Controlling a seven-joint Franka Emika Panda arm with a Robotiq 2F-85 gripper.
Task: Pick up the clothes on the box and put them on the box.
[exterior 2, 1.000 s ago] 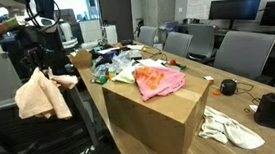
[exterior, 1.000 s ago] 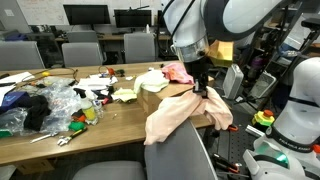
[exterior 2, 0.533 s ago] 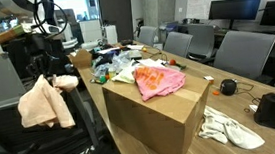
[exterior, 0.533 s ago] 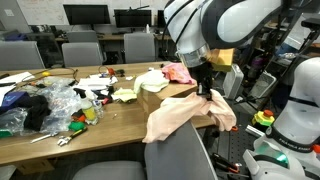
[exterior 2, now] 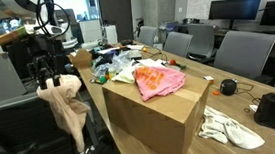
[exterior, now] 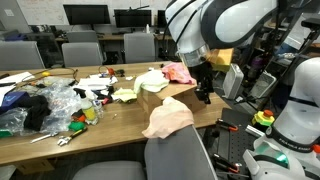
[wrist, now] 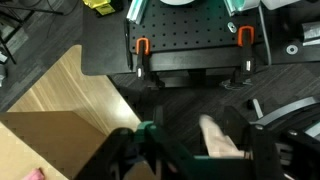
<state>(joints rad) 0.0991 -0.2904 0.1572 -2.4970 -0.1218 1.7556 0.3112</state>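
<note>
Nearest us in an exterior view, the peach-beige garment droops loose at seven o'clock from the gripper. In the wrist view we see its jaws spread wide, gripping nothing. Farther back, the box carries the salmon pink garment, with the pale yellow-green garment at its nine o'clock.

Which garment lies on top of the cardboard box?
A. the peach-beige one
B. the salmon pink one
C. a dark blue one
B: in an exterior view the salmon pink garment lies spread on the box, while the peach-beige garment is off it, under the gripper.
</note>
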